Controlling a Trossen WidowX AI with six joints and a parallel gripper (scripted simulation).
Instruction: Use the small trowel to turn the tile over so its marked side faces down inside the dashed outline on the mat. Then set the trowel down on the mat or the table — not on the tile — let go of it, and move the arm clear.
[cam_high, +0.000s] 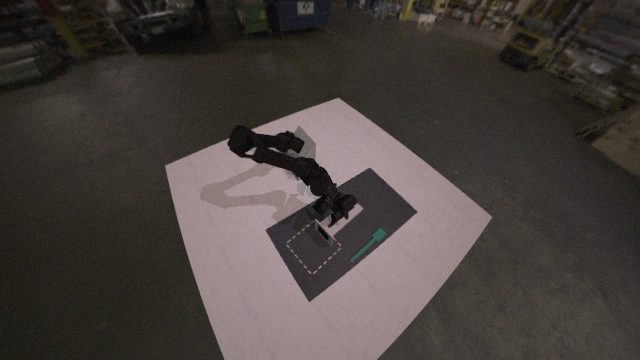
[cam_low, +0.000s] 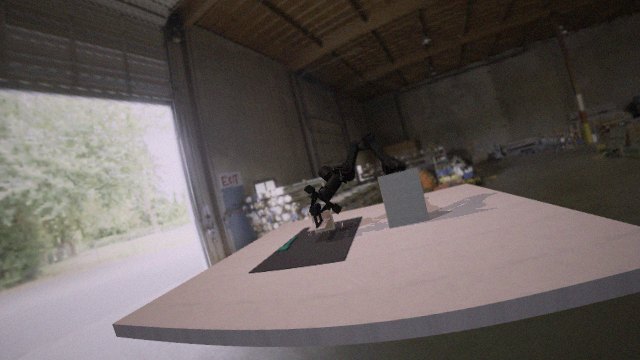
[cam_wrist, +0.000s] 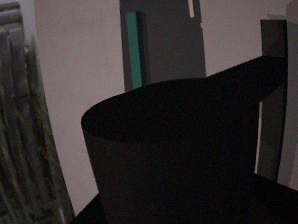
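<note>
The tile (cam_high: 324, 231) stands steeply tilted on an edge at the gripper side of the dashed outline (cam_high: 313, 273), partly over it. Its dark marked square still shows in the top view. In the exterior view the tile (cam_low: 327, 221) is a pale raised shape beside the fingers. My gripper (cam_high: 340, 220) (cam_low: 317, 220) is low over the mat (cam_high: 385, 195) (cam_low: 300, 262), shut on a pale tool that I take for the small trowel (cam_high: 356, 211). The fingers hide much of it, and its contact with the tile is unclear. The wrist view is mostly blocked by a black shape.
A teal flat-ended tool (cam_high: 367, 245) (cam_low: 287, 244) (cam_wrist: 134, 47) lies on the mat near its long edge, away from the arm base. A grey upright panel (cam_low: 402, 197) stands on the table (cam_low: 425, 285) beside the arm base.
</note>
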